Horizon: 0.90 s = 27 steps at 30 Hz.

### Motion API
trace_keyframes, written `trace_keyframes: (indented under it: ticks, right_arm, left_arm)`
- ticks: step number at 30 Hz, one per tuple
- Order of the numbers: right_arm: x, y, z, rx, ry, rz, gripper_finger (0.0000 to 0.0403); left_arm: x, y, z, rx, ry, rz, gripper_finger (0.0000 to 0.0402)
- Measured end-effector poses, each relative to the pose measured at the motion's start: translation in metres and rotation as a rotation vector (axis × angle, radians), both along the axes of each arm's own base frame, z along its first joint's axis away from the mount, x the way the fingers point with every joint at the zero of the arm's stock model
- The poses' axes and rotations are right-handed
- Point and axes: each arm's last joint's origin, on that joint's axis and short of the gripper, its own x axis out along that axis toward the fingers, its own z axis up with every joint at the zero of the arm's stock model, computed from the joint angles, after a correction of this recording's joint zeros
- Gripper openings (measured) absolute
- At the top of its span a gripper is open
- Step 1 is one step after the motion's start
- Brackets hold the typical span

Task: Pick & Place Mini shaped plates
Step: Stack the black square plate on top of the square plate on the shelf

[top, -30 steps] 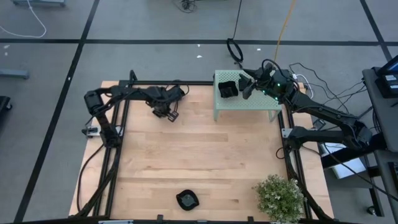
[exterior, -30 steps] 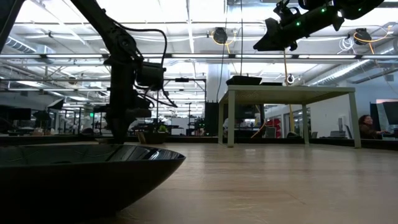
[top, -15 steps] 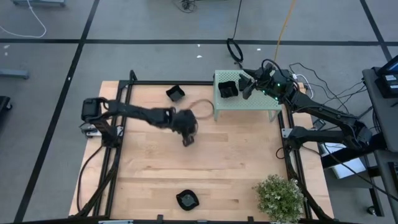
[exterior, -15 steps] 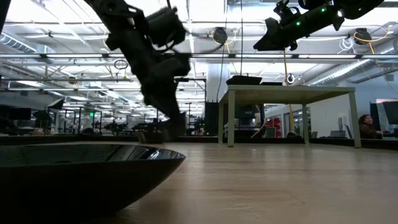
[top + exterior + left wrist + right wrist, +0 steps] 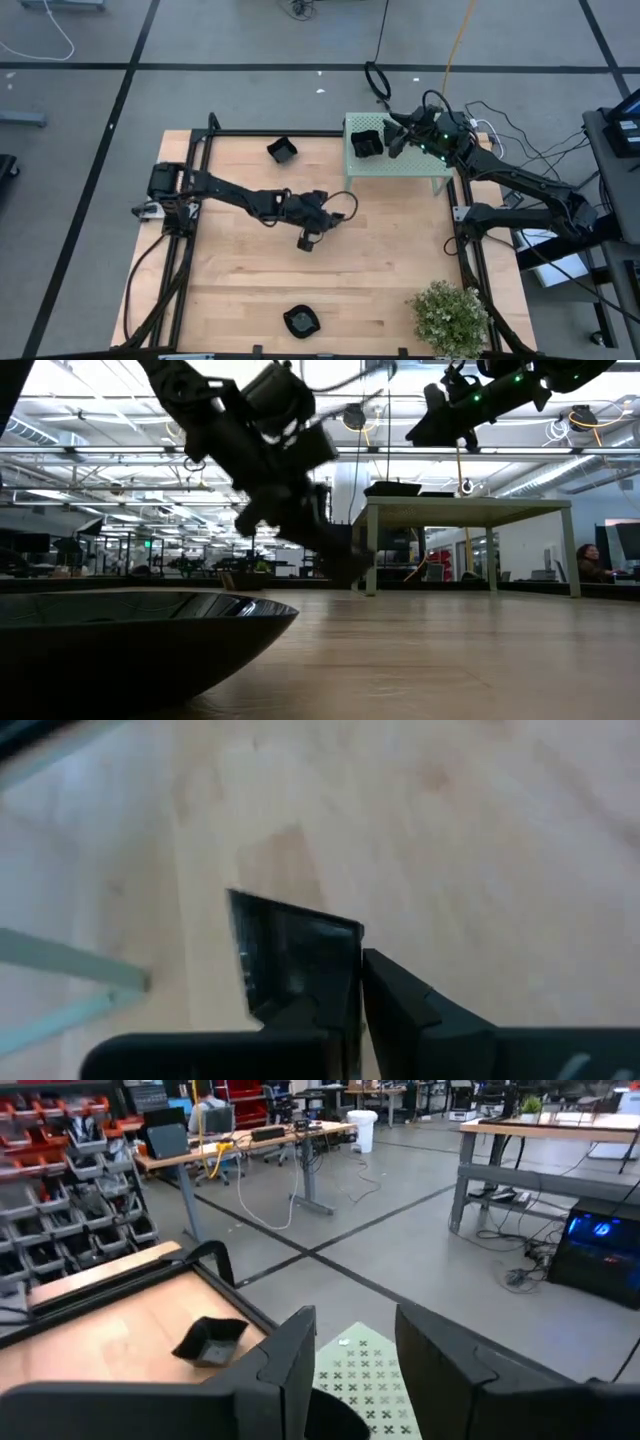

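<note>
My left gripper (image 5: 308, 238) is over the middle of the table, shut on a small square black plate (image 5: 295, 965). A second square black plate (image 5: 282, 150) lies flat on the wood near the far edge and also shows in the right wrist view (image 5: 210, 1338). A wavy-rimmed black plate (image 5: 300, 320) sits by the near edge and fills the foreground of the low view (image 5: 130, 640). More black plates (image 5: 367, 142) rest on the pale green stand (image 5: 420, 165). My right gripper (image 5: 395, 140) hovers open over that stand, beside those plates. My left gripper pinches the square plate by one side of its rim (image 5: 345, 990) between its two fingers; one finger (image 5: 400, 1000) shows and the plate hides the other. The fingers slant downward. The plate stands on edge in the hold, above the wood.
A small green bushy plant (image 5: 450, 315) stands at the near right corner. The pale green perforated stand takes up the far right corner. Dark frame rails (image 5: 190, 230) run along the table's left and right sides. Bare wood lies between the stand and the plant.
My left gripper has swung from the far-left part of the table toward its middle, nearer and to the right, and has turned. The square plate by the far edge, covered by the arm before, now lies in plain view.
</note>
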Motion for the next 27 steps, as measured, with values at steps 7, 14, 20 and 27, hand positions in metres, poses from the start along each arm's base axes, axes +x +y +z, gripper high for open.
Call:
trace_keyframes:
  ticks: [7,14,20,27]
  right_arm:
    - [0.012,0.017,0.001,-0.037,0.018,0.173,0.0130]
    - [0.023,0.039,-0.001,-0.024,0.027,0.274,0.0130]
    - [0.031,0.055,-0.003,-0.017,0.040,0.352,0.0130]
    - [0.036,0.067,-0.012,0.176,0.027,0.374,0.0130]
  left_arm:
    - [0.003,-0.006,-0.031,0.080,0.089,0.047,0.0032]
    - [0.004,-0.013,-0.021,0.056,0.038,0.099,0.0027]
    - [0.002,-0.014,-0.011,0.056,0.010,0.169,0.0080]
    - [-0.005,-0.009,0.001,0.175,0.018,0.286,0.0155]
